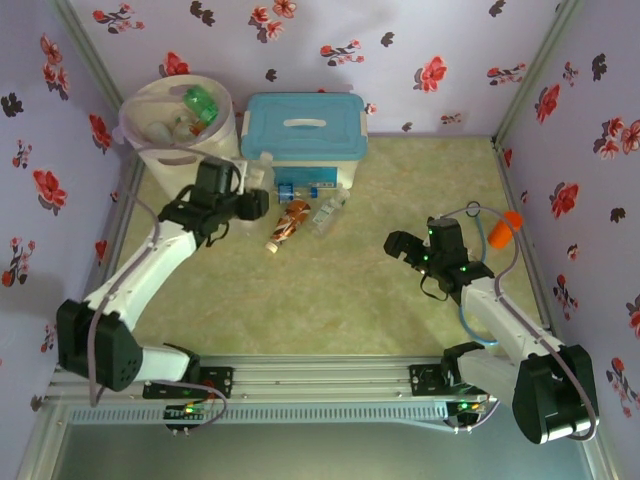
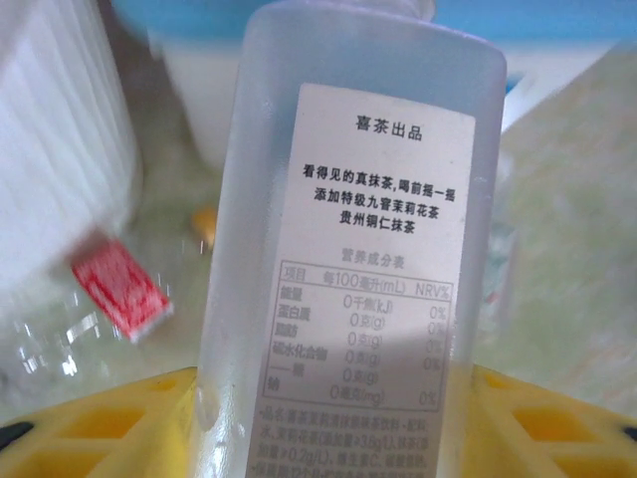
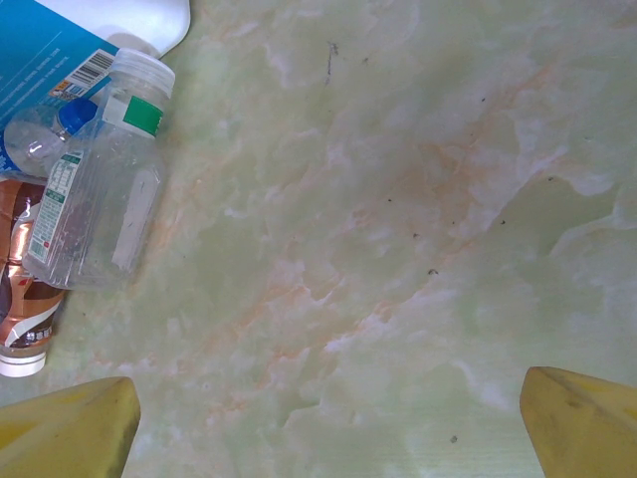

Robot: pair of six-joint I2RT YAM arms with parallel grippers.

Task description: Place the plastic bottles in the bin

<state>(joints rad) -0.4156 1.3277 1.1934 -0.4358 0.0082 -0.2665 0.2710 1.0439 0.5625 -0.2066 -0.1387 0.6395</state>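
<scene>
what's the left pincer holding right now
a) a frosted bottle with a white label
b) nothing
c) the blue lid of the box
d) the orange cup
a: in the left wrist view the frosted bottle, white printed label facing the camera, sits gripped in the left pincer.

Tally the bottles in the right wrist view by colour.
clear bottle with green band: 1
brown bottle: 1
clear bottle with blue cap, partly hidden: 1
Total: 3
</scene>
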